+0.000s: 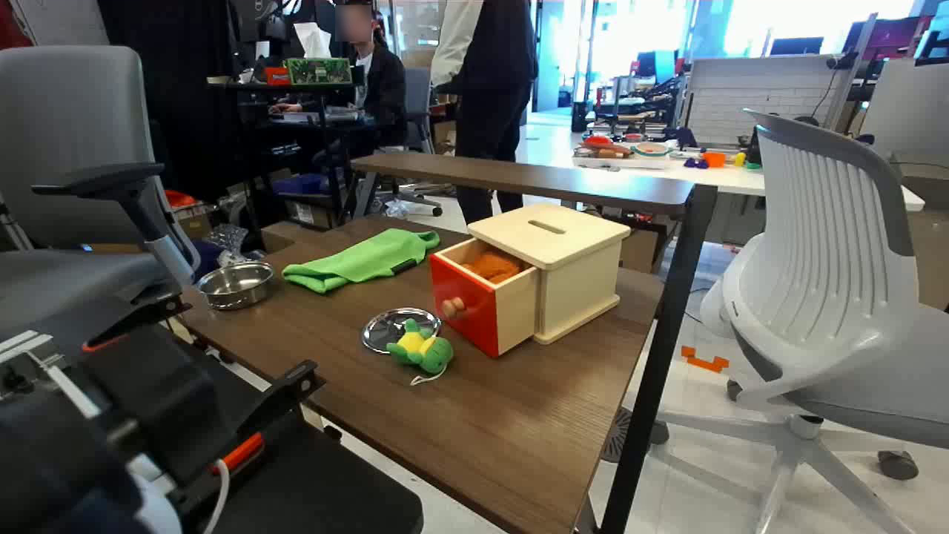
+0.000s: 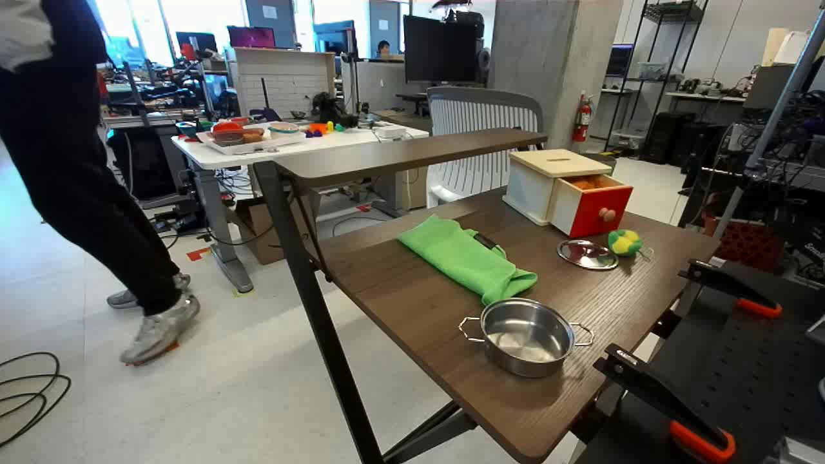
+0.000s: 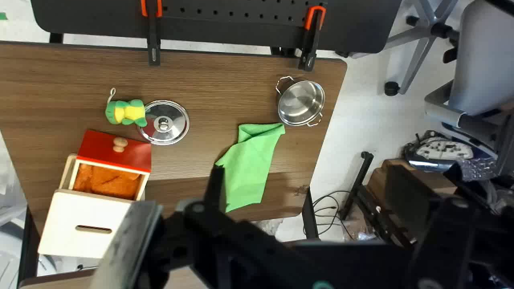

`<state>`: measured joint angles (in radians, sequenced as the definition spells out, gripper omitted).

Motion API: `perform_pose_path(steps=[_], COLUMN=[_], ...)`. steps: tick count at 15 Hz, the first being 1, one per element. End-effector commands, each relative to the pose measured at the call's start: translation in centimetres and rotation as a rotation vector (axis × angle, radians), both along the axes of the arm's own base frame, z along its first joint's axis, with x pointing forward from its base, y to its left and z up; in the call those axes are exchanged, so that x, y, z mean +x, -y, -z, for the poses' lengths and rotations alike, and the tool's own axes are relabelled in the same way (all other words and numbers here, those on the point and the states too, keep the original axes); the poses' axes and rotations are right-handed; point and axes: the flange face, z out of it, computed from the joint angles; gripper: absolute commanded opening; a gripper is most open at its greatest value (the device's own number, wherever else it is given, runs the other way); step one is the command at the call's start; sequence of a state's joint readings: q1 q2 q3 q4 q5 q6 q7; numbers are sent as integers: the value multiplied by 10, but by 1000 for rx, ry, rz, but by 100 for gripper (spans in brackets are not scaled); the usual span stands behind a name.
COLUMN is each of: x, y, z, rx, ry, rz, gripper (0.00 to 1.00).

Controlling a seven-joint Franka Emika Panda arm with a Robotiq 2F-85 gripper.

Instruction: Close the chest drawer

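Observation:
The chest drawer (image 1: 482, 315) has a red-orange front with a wooden knob. It stands partly pulled out of the light-wood chest (image 1: 586, 285), with something orange and fuzzy inside. In an exterior view the drawer front (image 2: 590, 209) and chest (image 2: 530, 187) show at the table's far right corner. In the wrist view the drawer front (image 3: 94, 146) and chest (image 3: 76, 214) are at the lower left. My gripper (image 3: 310, 170) is open with nothing between its fingers, high above the table and off to the chest's side. It does not show in the exterior views.
A green cloth (image 3: 251, 168), a steel pot (image 3: 301, 102), a pot lid (image 3: 166, 132) and a green-yellow plush toy (image 3: 127, 112) lie on the brown table (image 3: 217, 72). Lid and toy are close to the drawer front. A raised shelf (image 1: 519, 178) runs behind the chest.

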<state>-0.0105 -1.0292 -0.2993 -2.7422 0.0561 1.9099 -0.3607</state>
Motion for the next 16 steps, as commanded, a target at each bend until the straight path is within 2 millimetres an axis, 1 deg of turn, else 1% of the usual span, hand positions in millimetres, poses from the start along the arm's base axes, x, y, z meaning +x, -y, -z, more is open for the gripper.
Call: perform_pose_path(steps=[1, 3, 4, 9, 12, 14, 16], x=[0, 0, 3, 41, 73, 96, 125], y=[0, 0, -1, 7, 12, 17, 23], z=[-1, -1, 1, 24, 35, 48, 63], rx=[0, 0, -5, -23, -24, -25, -28], ry=[-1, -1, -10, 27, 39, 14, -25], rz=[0, 0, 28, 132, 198, 238, 282], gripper=[100, 100, 100, 100, 100, 100, 100])
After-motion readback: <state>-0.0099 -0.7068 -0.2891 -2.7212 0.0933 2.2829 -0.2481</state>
